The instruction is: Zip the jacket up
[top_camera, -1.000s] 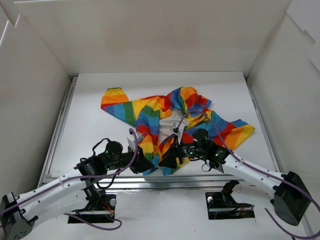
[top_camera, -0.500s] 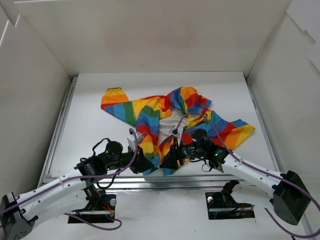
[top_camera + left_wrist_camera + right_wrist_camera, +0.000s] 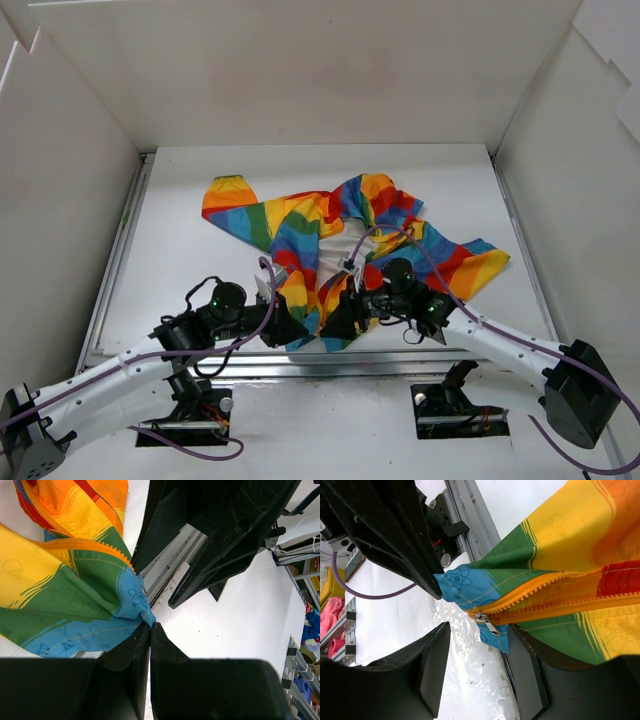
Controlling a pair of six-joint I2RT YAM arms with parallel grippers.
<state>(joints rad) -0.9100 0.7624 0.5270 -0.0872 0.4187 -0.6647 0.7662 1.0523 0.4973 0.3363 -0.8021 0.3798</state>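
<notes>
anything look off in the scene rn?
Nothing damaged or spilled. The jacket is bunched and twisted rather than flat, front open with white lining showing. The left hand pinches its blue hem corner at the near edge of the table; the right hand stands open around the zipper pull.

Bare table (image 3: 465, 680) shows between the spread fingers of the right end effector (image 3: 479, 647), with the zipper pull (image 3: 486, 624) sitting at the mouth of that gap. Just ahead and to its left, the left end effector (image 3: 150, 630) blocks the way. Folds of the jacket (image 3: 570, 555) crowd its right side.
</notes>
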